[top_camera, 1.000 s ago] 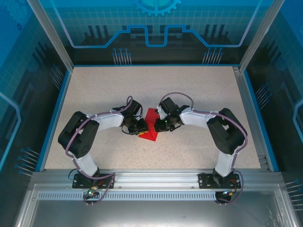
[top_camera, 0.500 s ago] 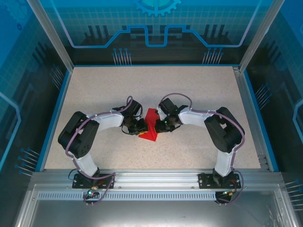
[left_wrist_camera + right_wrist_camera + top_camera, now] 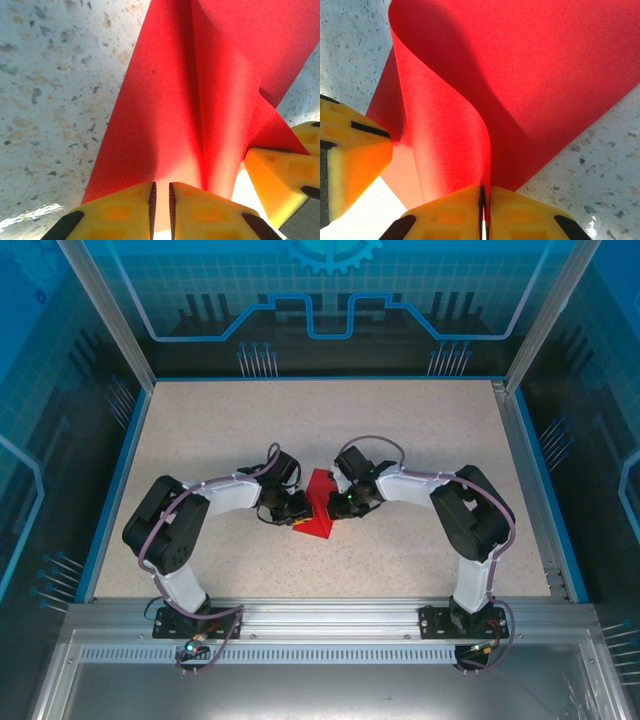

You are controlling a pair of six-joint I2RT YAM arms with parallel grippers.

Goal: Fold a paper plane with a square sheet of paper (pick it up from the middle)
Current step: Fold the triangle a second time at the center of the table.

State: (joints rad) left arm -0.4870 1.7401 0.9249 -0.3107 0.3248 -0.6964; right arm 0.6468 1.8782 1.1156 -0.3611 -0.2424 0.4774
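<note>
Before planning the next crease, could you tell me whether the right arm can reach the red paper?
Likely yes: the right gripper is closed on a curled flap of the square sheet of paper, with nothing between them.

No legible text or signs

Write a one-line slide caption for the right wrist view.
Right gripper pinches a curled-up flap of the red square sheet of paper over the speckled table.
</note>
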